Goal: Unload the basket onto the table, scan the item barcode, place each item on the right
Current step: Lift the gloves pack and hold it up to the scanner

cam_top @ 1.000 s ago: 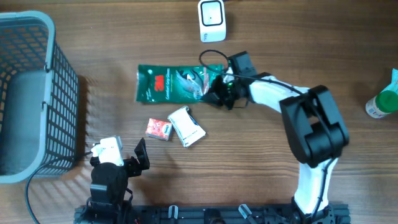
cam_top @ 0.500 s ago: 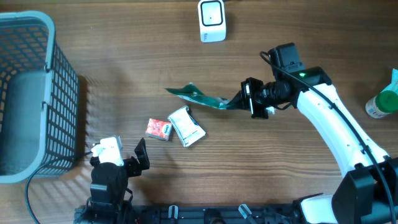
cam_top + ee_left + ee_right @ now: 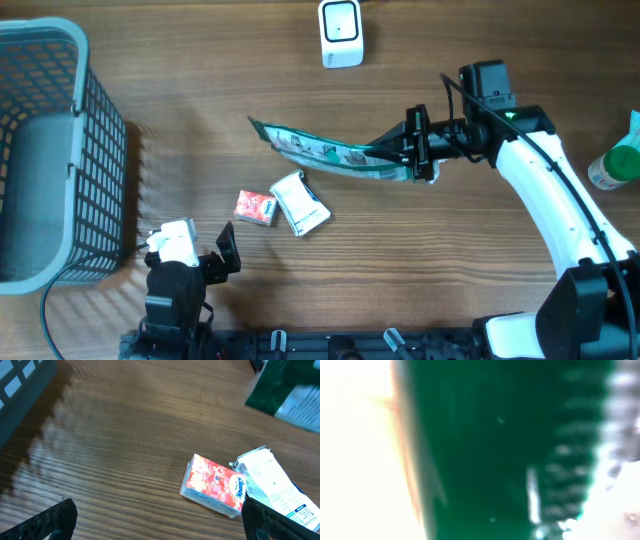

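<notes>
Above the middle of the surface (image 3: 180, 110), clamped in the right hand (image 3: 412, 152): a green pouch (image 3: 320, 152), pinched tight by its right end. Stretches leftward from the fingers, tilted and slightly bowed, with white printed panels showing along its upper face. Appears lifted off the wood, free end drooping toward the left. From the right wrist, only a blurred wall of dark green filling the view, with pale smears of print at the right; no barcode legible.

At the far edge, a white scanner box (image 3: 341, 32), well apart from the pouch and beyond its middle.

At the near edge, left of centre, the left hand (image 3: 200, 250): spread wide, gripping nothing, low over the wood. Just ahead of it, a red tissue pack (image 3: 215, 485) lying flat, touching a white carton (image 3: 272, 487) on its right; both below the pouch in the overhead view.

Along the left edge, a grey mesh basket (image 3: 80, 60). At the right edge, a green-capped bottle (image 3: 612, 165), standing upright.
</notes>
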Robot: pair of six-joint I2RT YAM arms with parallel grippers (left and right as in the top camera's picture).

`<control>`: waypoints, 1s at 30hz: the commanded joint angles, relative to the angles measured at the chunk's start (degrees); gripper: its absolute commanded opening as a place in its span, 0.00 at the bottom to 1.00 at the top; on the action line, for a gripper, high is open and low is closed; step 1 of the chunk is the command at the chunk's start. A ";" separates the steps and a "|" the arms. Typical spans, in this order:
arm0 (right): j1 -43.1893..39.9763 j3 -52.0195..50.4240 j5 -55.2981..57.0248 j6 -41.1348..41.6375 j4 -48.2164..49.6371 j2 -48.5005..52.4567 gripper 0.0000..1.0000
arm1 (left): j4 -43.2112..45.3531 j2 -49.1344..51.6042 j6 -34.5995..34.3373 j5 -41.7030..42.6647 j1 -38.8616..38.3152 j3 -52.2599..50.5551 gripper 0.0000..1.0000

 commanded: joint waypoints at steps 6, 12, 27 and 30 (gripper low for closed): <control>-1.18 0.20 -19.23 0.94 7.52 -0.52 0.04 | 0.15 -0.20 1.11 -0.57 0.33 -0.48 1.00; -4.22 0.20 -10.16 0.92 -0.50 0.04 0.04 | 0.15 -0.20 1.11 -0.57 0.33 -0.48 1.00; -3.58 0.20 -11.19 -15.87 27.10 3.76 0.05 | 0.15 -0.20 1.11 -0.57 0.33 -0.48 1.00; -0.63 0.17 -2.40 -27.61 59.47 3.78 0.04 | 0.15 -0.20 1.11 -0.57 0.33 -0.48 1.00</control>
